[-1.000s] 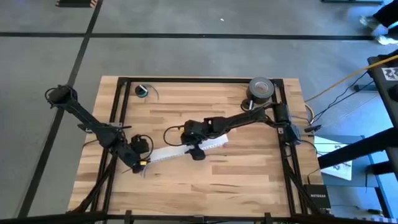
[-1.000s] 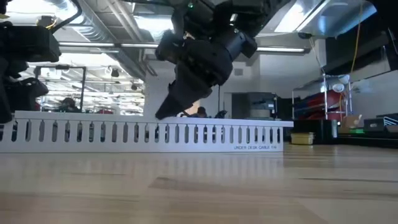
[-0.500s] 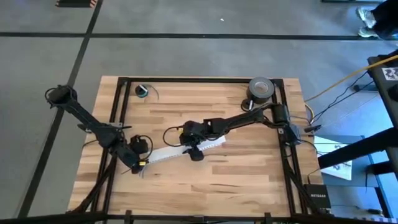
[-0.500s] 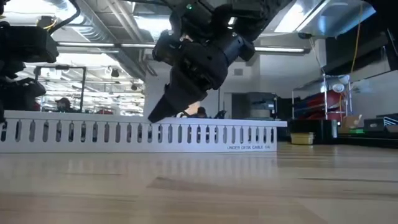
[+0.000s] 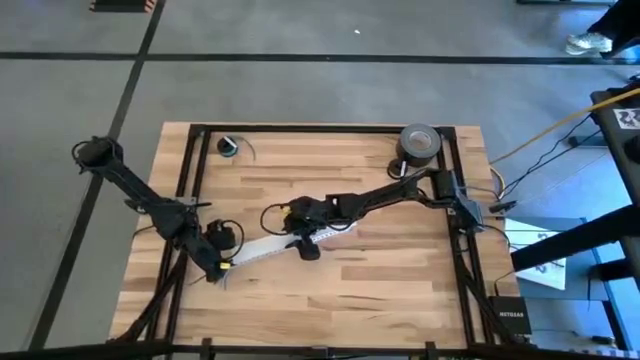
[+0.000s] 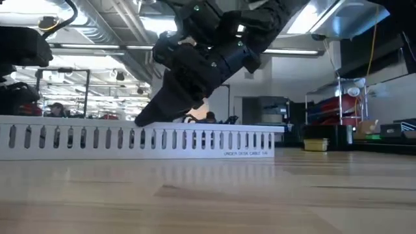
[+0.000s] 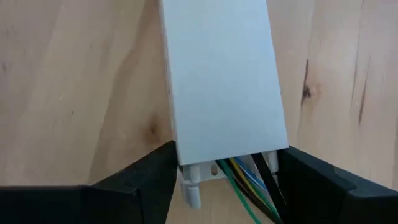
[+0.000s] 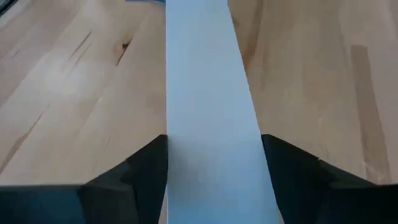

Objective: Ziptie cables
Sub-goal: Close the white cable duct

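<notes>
Both pairs of fingers straddle the same white duct, 1 pair at one end, the other near the middle. In the left wrist view the left gripper has its fingers spread to either side of the duct's end, close to its walls; whether they press it I cannot tell. The right gripper does the same further along, its fingers flanking the duct's flat lid, and again contact is not clear.

The cables show only at the duct's open end by the left gripper: green, yellow and blue strands, with a dark strand beside them that could be the ziptie, though I cannot say. They seem to run inside the duct, so the duct looks like a guide keeping them bunched.

From above, the duct lies aslant near the middle of the table, the left gripper at its near-left end and the right gripper near its middle. Holding at one end and near the middle probably keeps it steady. A tape roll and a small spool sit well apart at the far edge.
</notes>
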You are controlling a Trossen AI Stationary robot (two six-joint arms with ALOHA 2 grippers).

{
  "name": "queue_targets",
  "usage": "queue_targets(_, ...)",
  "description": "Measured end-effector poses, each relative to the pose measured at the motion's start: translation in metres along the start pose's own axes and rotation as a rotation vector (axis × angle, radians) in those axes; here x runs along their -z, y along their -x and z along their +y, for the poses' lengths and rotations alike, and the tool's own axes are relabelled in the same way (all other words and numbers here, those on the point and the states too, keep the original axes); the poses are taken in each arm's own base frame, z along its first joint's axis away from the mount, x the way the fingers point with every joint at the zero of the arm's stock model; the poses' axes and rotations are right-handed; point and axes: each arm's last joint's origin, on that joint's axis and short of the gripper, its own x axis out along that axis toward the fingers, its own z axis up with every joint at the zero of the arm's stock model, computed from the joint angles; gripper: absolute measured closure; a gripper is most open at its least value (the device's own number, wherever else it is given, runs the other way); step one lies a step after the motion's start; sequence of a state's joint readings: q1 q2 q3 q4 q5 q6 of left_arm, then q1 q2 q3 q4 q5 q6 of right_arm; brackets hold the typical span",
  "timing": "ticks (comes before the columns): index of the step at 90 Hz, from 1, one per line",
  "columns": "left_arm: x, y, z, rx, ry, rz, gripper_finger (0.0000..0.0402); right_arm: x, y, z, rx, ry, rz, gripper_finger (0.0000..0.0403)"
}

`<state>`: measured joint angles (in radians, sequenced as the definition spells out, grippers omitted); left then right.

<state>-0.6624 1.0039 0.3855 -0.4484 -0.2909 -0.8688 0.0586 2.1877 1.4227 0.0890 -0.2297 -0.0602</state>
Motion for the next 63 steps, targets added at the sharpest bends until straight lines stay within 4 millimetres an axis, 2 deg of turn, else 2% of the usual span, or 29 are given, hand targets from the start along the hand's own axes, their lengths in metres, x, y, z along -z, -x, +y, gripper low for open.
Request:
queue_targets(18, 0.0, 0.0, 0.0, 0.0, 0.006, -0.003, 0.0167, -0.004, -0.001, 0.0, -0.008, -0.047, -0.058, 0.0189)
queue_targets(23, -0.008, 0.0, -0.002, -0.027, 0.044, -0.117, 0.0167, -0.015, -0.002, 0.0, -0.007, -0.046, -0.137, 0.0191)
queue_targets(28, -0.01, 0.0, -0.001, -0.046, 0.057, -0.151, 0.0167, -0.013, -0.002, 0.001, -0.022, -0.06, -0.126, 0.0192)
queue_targets(35, -0.007, -0.002, 0.001, -0.033, 0.039, -0.097, 0.0167, -0.011, -0.003, 0.002, -0.036, -0.07, -0.115, 0.0191)
queue_targets(63, -0.01, -0.002, 0.0, -0.009, 0.025, -0.097, 0.0167, -0.006, -0.002, 0.0, -0.033, -0.064, -0.053, 0.0187)
